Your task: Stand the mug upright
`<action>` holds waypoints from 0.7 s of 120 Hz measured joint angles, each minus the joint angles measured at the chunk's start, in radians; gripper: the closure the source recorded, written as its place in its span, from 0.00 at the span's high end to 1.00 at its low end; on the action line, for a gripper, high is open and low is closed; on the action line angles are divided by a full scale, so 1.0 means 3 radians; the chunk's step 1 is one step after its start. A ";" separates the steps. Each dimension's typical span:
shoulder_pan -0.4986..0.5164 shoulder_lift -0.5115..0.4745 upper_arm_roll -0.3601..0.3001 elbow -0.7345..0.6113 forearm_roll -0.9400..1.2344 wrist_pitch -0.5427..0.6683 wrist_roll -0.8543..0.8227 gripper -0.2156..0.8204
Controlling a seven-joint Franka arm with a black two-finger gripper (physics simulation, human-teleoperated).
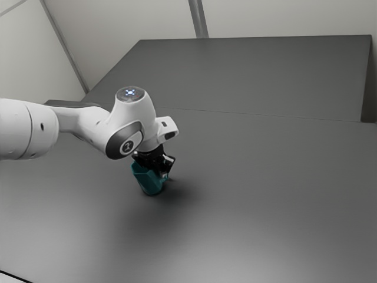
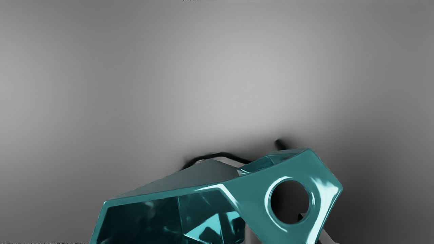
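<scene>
The teal mug point(image 1: 152, 181) is under the hand in the exterior view, tilted, its mouth up and leaning toward that view's left. My gripper point(image 1: 163, 171) is at the mug's handle side, shut on the handle. In the wrist view the mug point(image 2: 162, 195) shows its open mouth, and its handle has a round hole. Parts of my gripper point(image 2: 288, 237) show on both sides of the handle, largely hidden behind it. Whether the mug's base touches the table cannot be told.
The dark grey table point(image 1: 265, 177) extends around the mug. A raised edge point(image 1: 367, 88) stands at the far end on the exterior view's right. A dark shadow lies beside the mug.
</scene>
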 joint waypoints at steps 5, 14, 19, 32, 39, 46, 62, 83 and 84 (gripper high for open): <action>0.0001 -0.0034 0.0000 0.0000 -0.0023 -0.0008 0.0006 0.37; -0.0001 -0.0114 -0.0001 0.0002 -0.0050 -0.0036 0.0015 0.49; -0.0002 -0.0163 -0.0001 0.0010 -0.0059 -0.0054 0.0020 0.55; -0.0004 -0.0300 -0.0002 0.0083 -0.0080 -0.0117 0.0039 0.64; -0.0001 -0.0373 -0.0008 0.0163 -0.0088 -0.0170 0.0048 0.68; -0.0002 -0.0406 -0.0013 0.0323 -0.0094 -0.0286 0.0056 0.71; -0.0017 -0.0421 -0.0023 0.0786 -0.0120 -0.0715 0.0074 0.75; -0.0015 -0.0407 -0.0041 0.1352 -0.0249 -0.1341 0.0090 0.77; -0.0015 -0.0406 -0.0042 0.1379 -0.0252 -0.1371 0.0091 0.77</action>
